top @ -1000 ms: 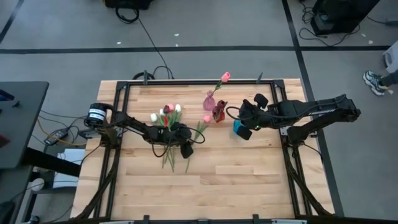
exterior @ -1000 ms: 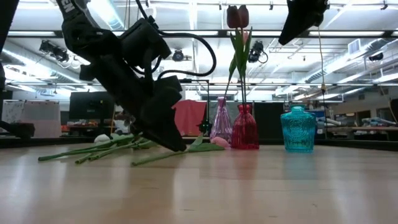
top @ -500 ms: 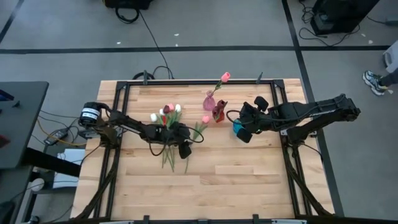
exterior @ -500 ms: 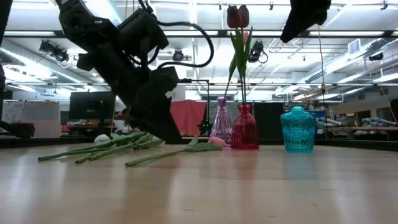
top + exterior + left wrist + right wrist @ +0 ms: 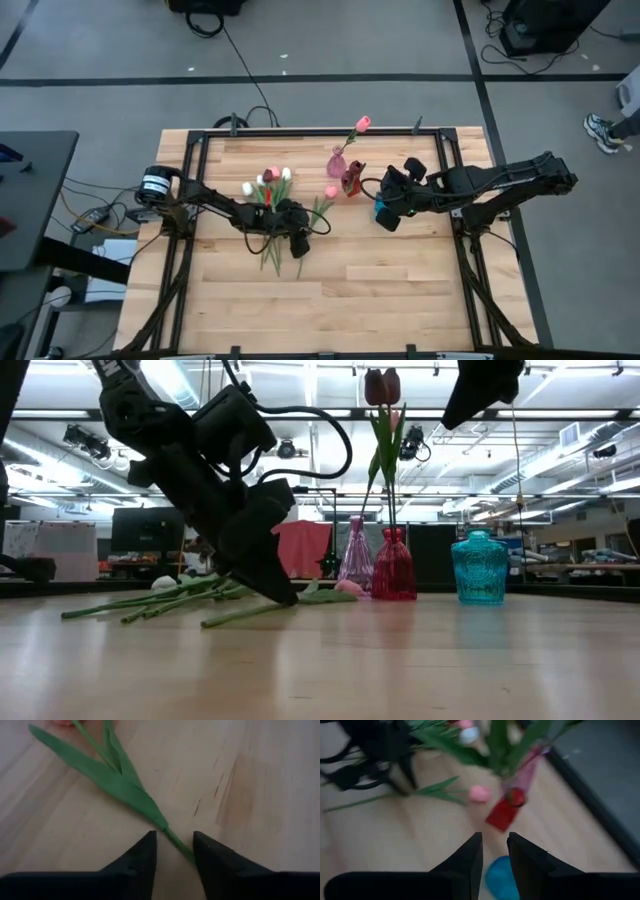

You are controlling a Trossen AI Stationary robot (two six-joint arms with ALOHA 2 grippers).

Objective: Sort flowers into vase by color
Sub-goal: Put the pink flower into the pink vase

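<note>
A loose pink tulip [image 5: 332, 191] lies flat on the table, its stem [image 5: 175, 840] running toward the near edge. My left gripper [image 5: 300, 245] is down at the table top [image 5: 285, 598], open, with one finger on each side of that stem [image 5: 174, 852]. A bunch of white, pink and red tulips [image 5: 268, 190] lies on the table just left of it. The pink vase [image 5: 337, 160] holds a pink tulip, and the red vase [image 5: 393, 565] holds dark red tulips [image 5: 381, 385]. My right gripper [image 5: 495, 850] hangs slightly open above the blue vase [image 5: 500, 875]. My left gripper comes from above, slanting down, with its fingers across the lower part of the pink tulip's stem [image 5: 172, 836], below the leaves. The stem lies flat on the wood and runs close along one finger [image 5: 202, 855]. I cannot tell whether a finger touches it.
The three vases stand close together right of the table's middle, toward the far edge. A black frame rail [image 5: 300, 133] runs along the table's far edge and sides. The near half of the wooden table [image 5: 330, 310] holds nothing. A person's shoe [image 5: 600, 130] shows on the floor far right.
My left gripper rose a little off the table and came back down over the pink tulip's stem; the stem's free end slid slightly. My right gripper drifted a little toward the table's near edge, above the blue vase.
</note>
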